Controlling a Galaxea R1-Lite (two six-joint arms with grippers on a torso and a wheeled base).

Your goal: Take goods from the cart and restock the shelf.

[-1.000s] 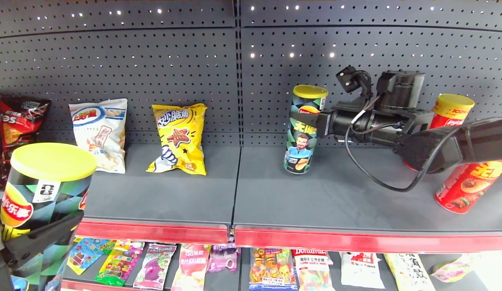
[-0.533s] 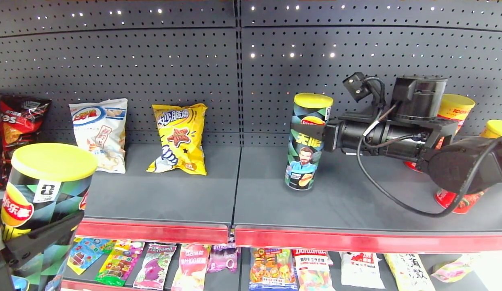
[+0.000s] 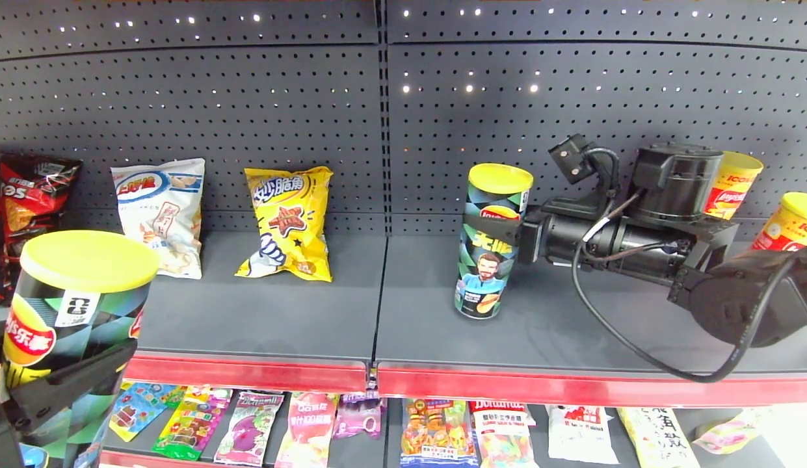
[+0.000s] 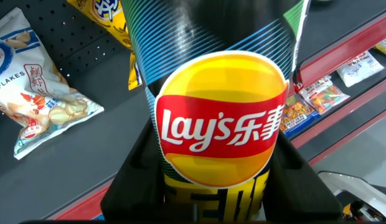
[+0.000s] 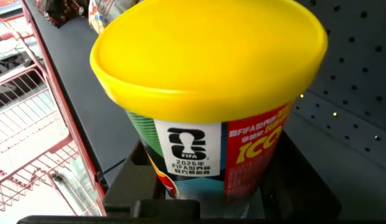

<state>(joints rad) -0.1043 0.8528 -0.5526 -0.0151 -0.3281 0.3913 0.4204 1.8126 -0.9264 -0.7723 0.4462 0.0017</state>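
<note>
R gripper (image 3: 507,229) clamps green can (image 3: 486,266) at shelf (image 3: 279,318), red cans (image 3: 736,179) close behind its arm. L gripper (image 3: 65,383) grips 2nd can (image 3: 84,292) before shelf, snack bags (image 3: 287,221) beyond

Near can (image 3: 78,325): round red-and-yellow logo with white lettering; white tag with black print under the lid.
Shelf can (image 3: 491,247): matching logo below the lid; yellow characters on the band beneath.
White bag (image 3: 159,214): lettering on a blue banner.
Yellow bag (image 3: 286,221): blue characters across the top.
Red can (image 3: 735,185): pale lettering on red.
</note>
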